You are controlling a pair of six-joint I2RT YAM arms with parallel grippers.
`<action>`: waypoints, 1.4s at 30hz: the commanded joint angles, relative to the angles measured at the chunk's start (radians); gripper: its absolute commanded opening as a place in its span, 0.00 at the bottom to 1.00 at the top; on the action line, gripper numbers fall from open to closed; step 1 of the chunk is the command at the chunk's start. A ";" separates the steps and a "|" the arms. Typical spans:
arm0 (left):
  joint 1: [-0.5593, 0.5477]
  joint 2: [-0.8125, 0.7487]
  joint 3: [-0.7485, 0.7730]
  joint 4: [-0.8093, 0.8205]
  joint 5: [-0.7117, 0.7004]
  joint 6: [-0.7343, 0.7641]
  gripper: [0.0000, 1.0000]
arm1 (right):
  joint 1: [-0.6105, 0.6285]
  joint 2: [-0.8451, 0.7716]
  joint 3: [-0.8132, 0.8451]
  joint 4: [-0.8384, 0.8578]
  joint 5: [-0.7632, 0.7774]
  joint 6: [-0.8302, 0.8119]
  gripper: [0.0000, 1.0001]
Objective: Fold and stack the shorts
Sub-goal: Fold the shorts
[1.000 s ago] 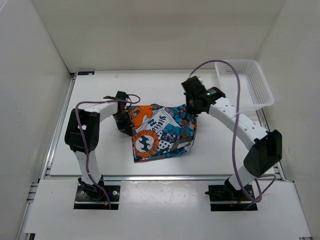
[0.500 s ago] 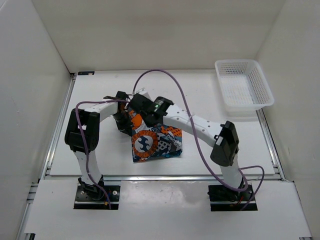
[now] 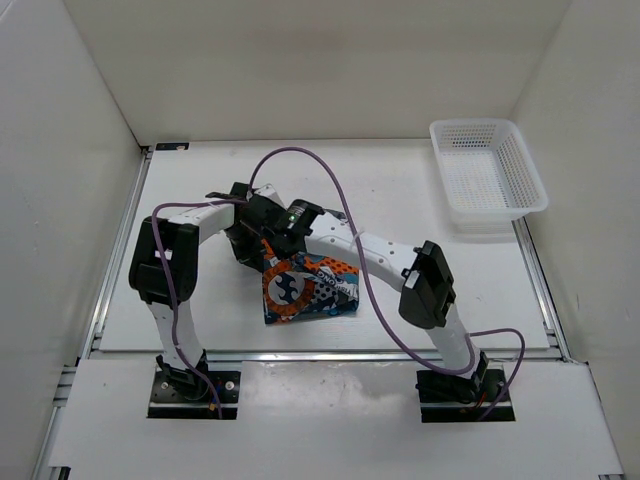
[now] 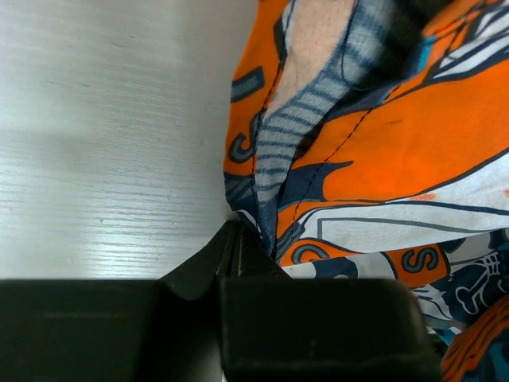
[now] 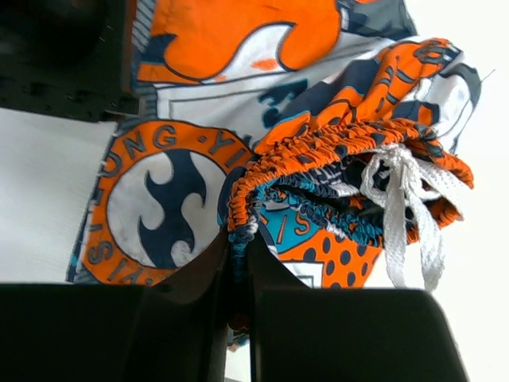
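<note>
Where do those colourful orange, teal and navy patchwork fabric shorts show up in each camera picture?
Top external: the patchwork fabric shorts lie just left of centre.
Left wrist: they fill the right half.
Right wrist: they fill most of the picture.
Shared landmark: round orange wave logo, top and right wrist only.

white wood-grain table [image 3: 500,290] inside plain white walls [image 3: 300,70], aluminium rail [image 3: 103,290] along its left edge, even light

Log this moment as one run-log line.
phase: folding | left gripper: shut on shorts edge | right gripper: shut on waistband | shorts: doubled over on table
</note>
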 commanded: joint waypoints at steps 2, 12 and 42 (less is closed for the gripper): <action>0.004 -0.020 -0.029 0.041 -0.027 0.007 0.11 | 0.001 0.041 0.066 0.080 -0.095 -0.027 0.38; 0.145 -0.239 0.046 -0.096 -0.079 0.027 0.38 | -0.071 -0.356 -0.359 0.298 -0.232 0.054 0.78; -0.227 0.048 0.431 -0.179 -0.197 0.150 0.10 | -0.349 -0.827 -0.883 0.235 -0.201 0.226 0.63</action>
